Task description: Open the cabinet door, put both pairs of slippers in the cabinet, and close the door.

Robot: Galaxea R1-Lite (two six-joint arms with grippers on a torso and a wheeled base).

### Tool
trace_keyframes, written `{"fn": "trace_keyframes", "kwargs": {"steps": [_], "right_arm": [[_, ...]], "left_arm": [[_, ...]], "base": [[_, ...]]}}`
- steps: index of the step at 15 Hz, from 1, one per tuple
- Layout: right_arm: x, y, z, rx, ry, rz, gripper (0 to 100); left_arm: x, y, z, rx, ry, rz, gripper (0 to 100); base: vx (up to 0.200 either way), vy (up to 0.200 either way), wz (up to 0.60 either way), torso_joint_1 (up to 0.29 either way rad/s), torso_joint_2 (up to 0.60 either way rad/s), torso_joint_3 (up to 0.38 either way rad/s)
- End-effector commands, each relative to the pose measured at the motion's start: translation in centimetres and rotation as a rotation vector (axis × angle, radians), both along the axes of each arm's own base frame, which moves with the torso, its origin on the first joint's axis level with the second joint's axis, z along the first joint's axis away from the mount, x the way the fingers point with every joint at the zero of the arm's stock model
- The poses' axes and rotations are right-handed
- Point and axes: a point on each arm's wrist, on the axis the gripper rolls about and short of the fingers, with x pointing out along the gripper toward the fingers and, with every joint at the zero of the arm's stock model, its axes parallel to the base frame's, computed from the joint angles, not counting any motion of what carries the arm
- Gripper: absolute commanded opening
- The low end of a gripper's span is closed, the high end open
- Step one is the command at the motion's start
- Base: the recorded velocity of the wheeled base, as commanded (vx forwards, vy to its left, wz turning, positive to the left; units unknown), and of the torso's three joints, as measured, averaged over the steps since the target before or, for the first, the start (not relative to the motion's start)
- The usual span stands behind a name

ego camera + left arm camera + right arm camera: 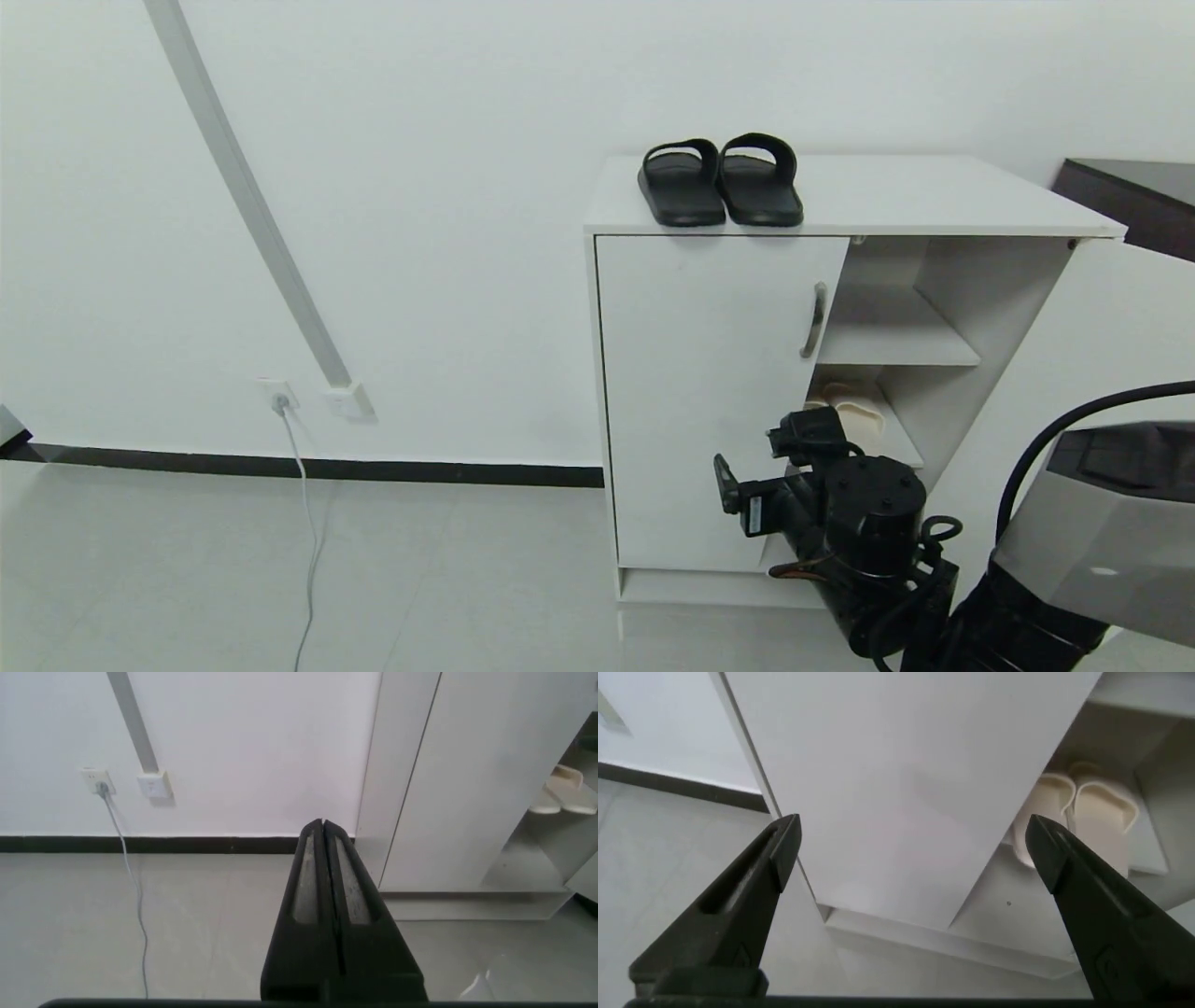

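Cream slippers (pixel 1083 812) lie beyond the right jaws, spread wide; left jaws together.

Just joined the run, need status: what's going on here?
The cabinet has its right door open. The beige slippers sit on the lower shelf inside. The black slippers are on the cabinet top. The right gripper is open and empty in front of the lower shelf. The left gripper is shut on nothing, off to the cabinet's left. One pair is left to stow.
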Motion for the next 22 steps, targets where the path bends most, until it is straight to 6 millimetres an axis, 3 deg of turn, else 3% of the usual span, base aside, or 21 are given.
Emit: {"fn": "trace_keyframes", "kwargs": {"steps": [1, 22], "right_arm": [[-0.02, -0.02, 0.05, 0.0, -0.001, 0.0, 100], [-0.28, 0.09, -0.02, -0.001, 0.0, 0.006, 100]], "left_arm": [[0.01, 0.0, -0.01, 0.0, 0.001, 0.001, 0], [0.01, 0.0, -0.01, -0.004, 0.001, 0.001, 0]], "base": [[0.0, 0.0, 0.0, 0.159, -0.48, -0.33], [0.0, 0.0, 0.0, 0.216, -0.52, -0.315]]}}
